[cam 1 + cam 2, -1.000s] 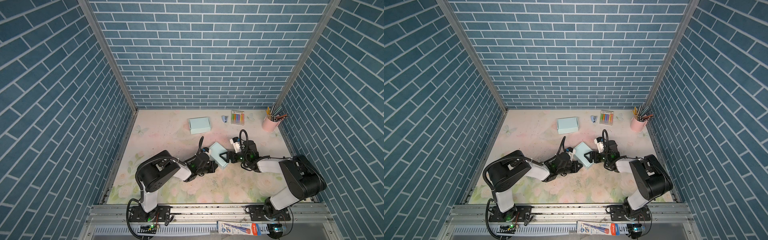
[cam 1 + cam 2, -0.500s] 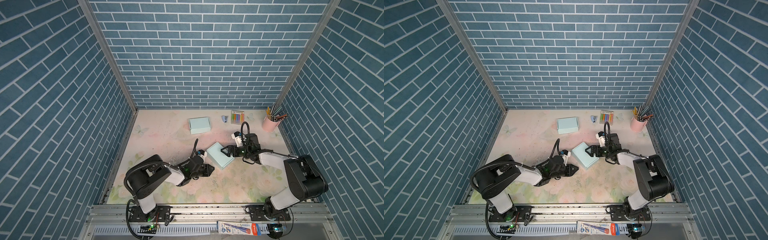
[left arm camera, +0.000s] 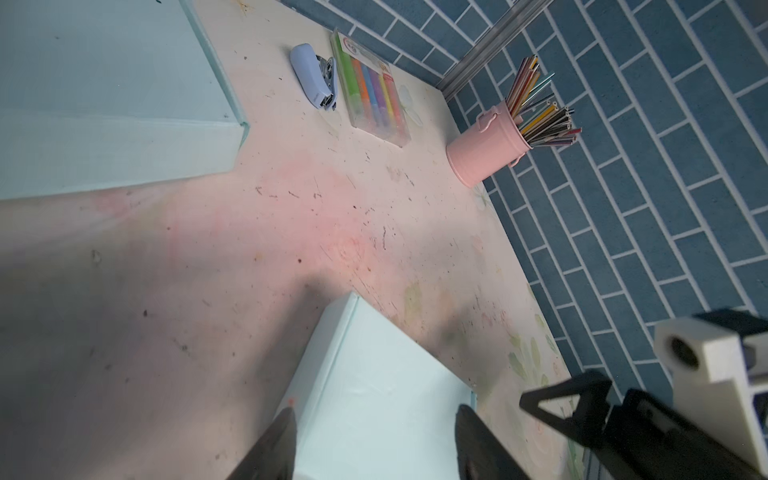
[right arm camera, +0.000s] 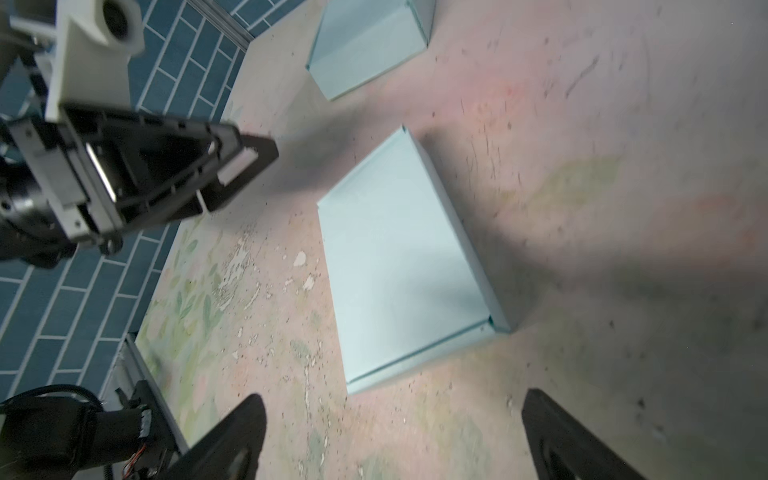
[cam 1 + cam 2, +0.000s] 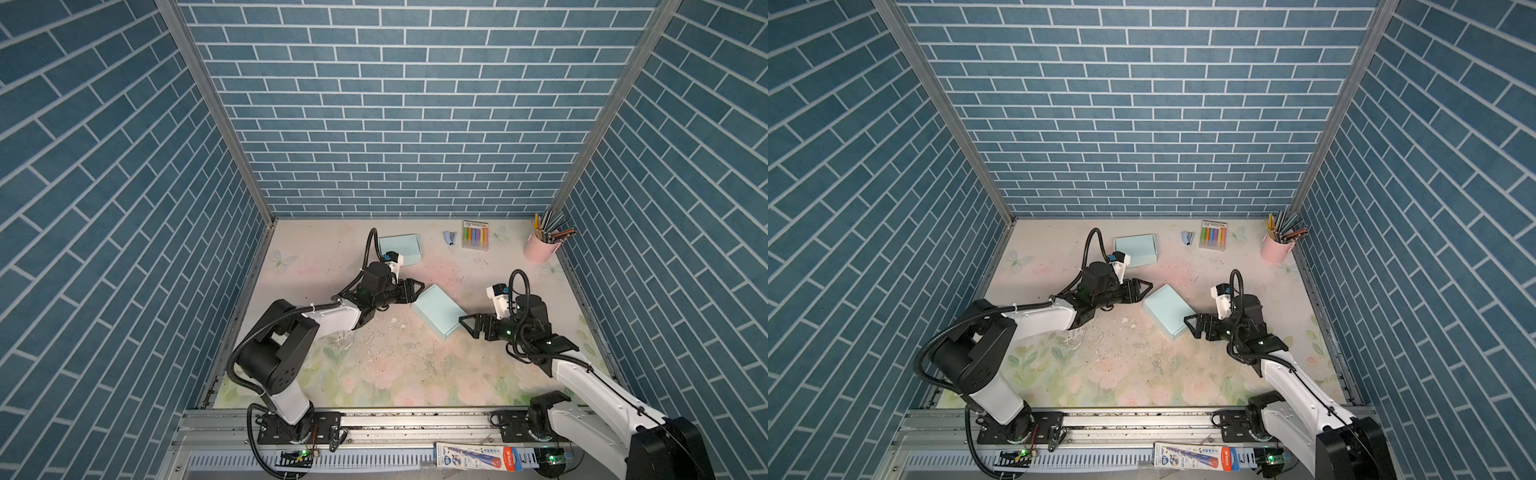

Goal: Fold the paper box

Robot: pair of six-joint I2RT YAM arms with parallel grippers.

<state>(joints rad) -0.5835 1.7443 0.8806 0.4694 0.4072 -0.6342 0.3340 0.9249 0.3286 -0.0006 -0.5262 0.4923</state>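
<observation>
Both arms have let go of the box [image 5: 440, 309], and that is the news. A second ago the left fingers [image 5: 415, 289] were pinched shut at its left edge. Now they stand partly open and empty, lifted just off its far-left corner; the right wrist view shows a clear gap between them and the card. The right fingers [image 5: 469, 326] were already spread. They have drawn back from the box's right side to its near-right end, wide and holding nothing, with the box [image 4: 399, 266] ahead of them rather than between them. The box itself has barely shifted: it lies flat and closed on the worktop [image 5: 395, 374] between the two arms, with a second box [image 5: 401, 247] behind it. With the lid down and no flap standing up, the fold looks finished or nearly so. The seam at the near end [image 4: 419, 357] shows a slight gap at one corner, which might need a last press.
</observation>
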